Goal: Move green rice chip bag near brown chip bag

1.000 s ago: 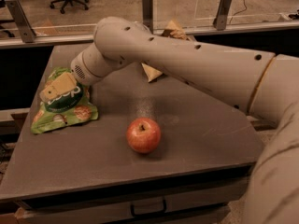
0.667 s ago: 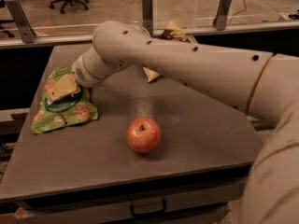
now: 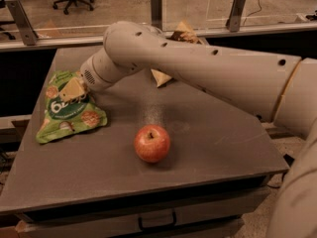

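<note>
— Where is the gripper (image 3: 73, 89)?

— At the left of the table (image 3: 213, 148), at the end of the arm (image 3: 198, 71), which reaches across from the right. Its pale yellow tip lies over the upper part of the green rice chip bag (image 3: 69, 122).

— Is it touching the bag?

— It seems to rest on it. I cannot tell whether the hand is clenched on the pouch or released, because the tip shows only as one pale wedge against the green.

— And how does the bag lie?

— Flat on the table near its left edge, its dark oval with white letters partly covered by the gripper, and round tan rice cakes showing around it.

— Where is the brown chip bag (image 3: 184, 32)?

— At the far side of the table, mostly hidden behind the arm. A crinkled peak shows above the arm and a cream corner pokes out below it. It is well apart from the green bag.

— Anything else?

— A red apple (image 3: 152, 143) stands toward the near middle, to the right of the green bag and apart from it.
</note>
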